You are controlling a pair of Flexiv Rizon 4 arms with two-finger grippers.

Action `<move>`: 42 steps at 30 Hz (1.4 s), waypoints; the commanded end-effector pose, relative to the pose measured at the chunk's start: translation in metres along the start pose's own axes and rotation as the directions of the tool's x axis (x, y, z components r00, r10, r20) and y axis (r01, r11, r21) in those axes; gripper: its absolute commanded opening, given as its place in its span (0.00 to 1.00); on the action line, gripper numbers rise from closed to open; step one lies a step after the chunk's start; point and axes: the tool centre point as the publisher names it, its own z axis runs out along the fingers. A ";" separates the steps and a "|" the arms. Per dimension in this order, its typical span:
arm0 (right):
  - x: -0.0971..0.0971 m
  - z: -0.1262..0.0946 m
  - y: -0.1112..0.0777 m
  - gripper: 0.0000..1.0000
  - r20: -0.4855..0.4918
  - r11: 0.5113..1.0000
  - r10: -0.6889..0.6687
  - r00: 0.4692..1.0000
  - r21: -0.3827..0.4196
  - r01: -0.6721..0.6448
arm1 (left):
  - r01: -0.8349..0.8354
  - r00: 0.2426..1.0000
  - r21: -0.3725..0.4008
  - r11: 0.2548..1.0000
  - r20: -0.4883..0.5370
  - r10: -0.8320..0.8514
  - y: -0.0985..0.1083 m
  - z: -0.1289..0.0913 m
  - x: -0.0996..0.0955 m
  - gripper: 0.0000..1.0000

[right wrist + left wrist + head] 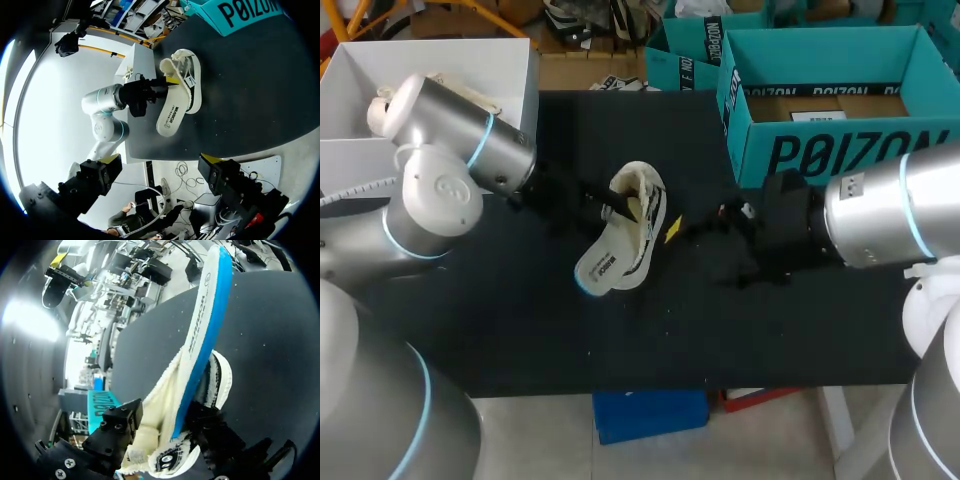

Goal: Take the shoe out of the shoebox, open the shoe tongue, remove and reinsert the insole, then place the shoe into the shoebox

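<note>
The shoe (645, 200) is out of the shoebox (840, 150) and sits on the black table (520, 320) a little left of the middle of the head view, tipped onto its side. The teal shoebox stands open at the upper right, well apart from it. So the first step looks done.

The insole (605, 268), white with a blue edge, sticks out of the shoe's opening and slopes down toward the lower left, with only its upper end at the shoe. I judge the work to be in the insole step. From these pictures I cannot say whether the insole is on its way out or on its way back in. The tongue is hard to make out, though the opening is wide enough for the insole to pass.

The left hand (615, 205) comes in from the left and is right at the shoe's opening. In the left wrist view the insole runs straight out ahead of it, with fleece lining bunched around its near end. I cannot tell whether this hand is clamped on the insole, on the shoe's collar, or on nothing.

The right hand (161, 165) is just right of the shoe in the head view, not touching it. Its two yellow tips stand wide apart with nothing between them.

What is left, as I read it, is to seat the insole fully inside the shoe and then carry the shoe to the shoebox at the upper right.

A white box (440, 60) stands at the upper left, behind the left arm.
</note>
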 end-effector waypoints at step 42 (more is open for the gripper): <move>0.001 0.000 0.000 1.00 0.001 1.000 0.000 1.000 0.001 0.000 | -0.063 0.998 0.050 0.997 -0.015 0.064 -0.025 -0.010 0.018 0.00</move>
